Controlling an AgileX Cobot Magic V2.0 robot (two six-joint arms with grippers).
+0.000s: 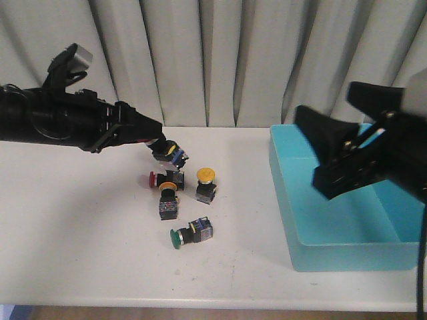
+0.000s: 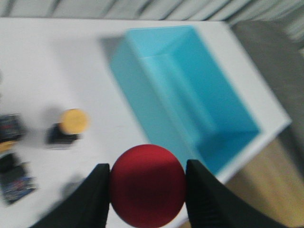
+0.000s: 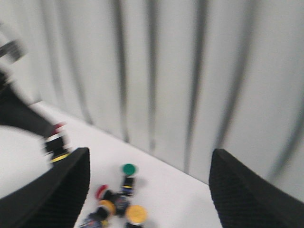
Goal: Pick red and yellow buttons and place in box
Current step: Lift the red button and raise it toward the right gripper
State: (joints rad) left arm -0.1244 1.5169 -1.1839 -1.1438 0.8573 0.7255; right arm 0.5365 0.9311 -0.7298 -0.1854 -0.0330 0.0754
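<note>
the left hand (image 2: 147,187) grips a red button (image 2: 147,185) above the desk (image 1: 80,227), right hand (image 3: 147,190) open; next, carry it to the right hand and pass it over.

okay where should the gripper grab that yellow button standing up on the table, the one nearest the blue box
Take the yellow button from above, fingers closing on the flat sides of its black body just under the cap. It stands upright, cap on top, so the boxy body offers parallel faces. It stands apart from the other buttons, so the fingers likely fit.
</note>
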